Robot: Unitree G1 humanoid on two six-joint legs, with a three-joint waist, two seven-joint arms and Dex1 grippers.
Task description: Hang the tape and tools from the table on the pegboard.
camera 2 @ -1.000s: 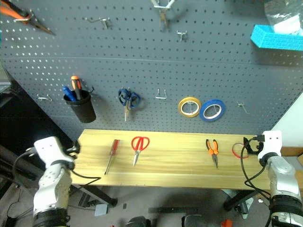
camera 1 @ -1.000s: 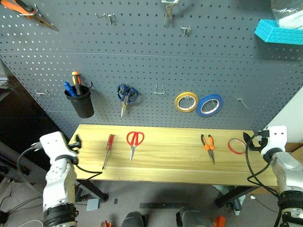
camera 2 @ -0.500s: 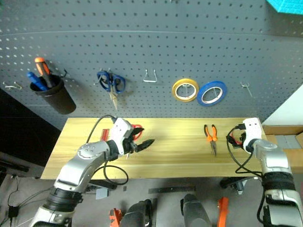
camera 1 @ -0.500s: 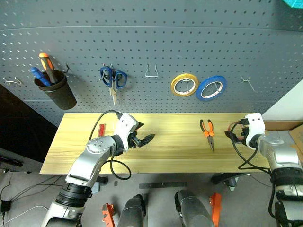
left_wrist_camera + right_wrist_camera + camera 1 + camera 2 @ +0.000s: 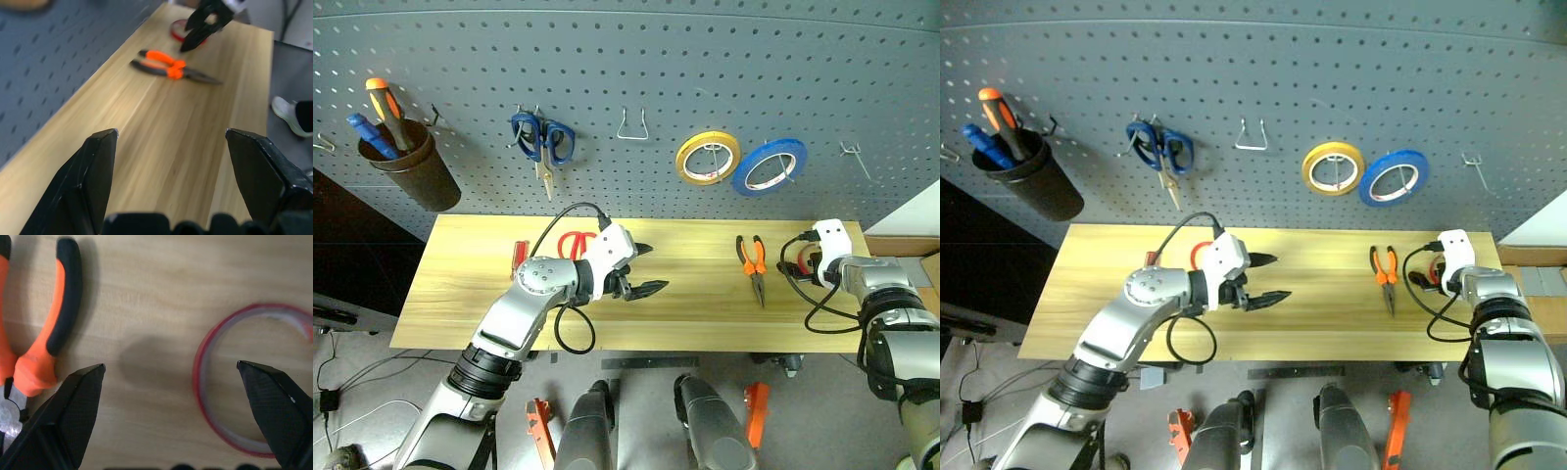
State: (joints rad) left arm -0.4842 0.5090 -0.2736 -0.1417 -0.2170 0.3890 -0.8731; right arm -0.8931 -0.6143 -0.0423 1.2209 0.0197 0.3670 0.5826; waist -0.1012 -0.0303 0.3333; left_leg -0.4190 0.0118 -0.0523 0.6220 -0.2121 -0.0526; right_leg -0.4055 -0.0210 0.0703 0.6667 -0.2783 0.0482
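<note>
The thin red tape [image 5: 199, 377] lies on the table [image 5: 705, 318] at its right end, and my right gripper [image 5: 169, 366] hangs open just above it, one finger over the ring's hollow. The orange-and-black pliers [image 5: 752, 264] lie left of that. My left gripper [image 5: 647, 269] is open and empty over the middle of the table, pointing right toward the pliers [image 5: 168, 66]. Behind my left arm the red scissors [image 5: 572, 243] show only their handles, and the red screwdriver [image 5: 520, 253] is partly covered. The pegboard [image 5: 607, 78] stands behind the table.
On the pegboard hang a black cup [image 5: 416, 176] with orange and blue screwdrivers, blue scissors [image 5: 543, 142], a yellow roll [image 5: 707, 157] and a blue roll [image 5: 769, 166]. Bare hooks [image 5: 631, 125] sit between the scissors and the rolls and at the far right.
The camera has tilted down toward the table. My left arm swung right, from the table's left end over the scissors to the middle. My right gripper moved left over the red tape.
</note>
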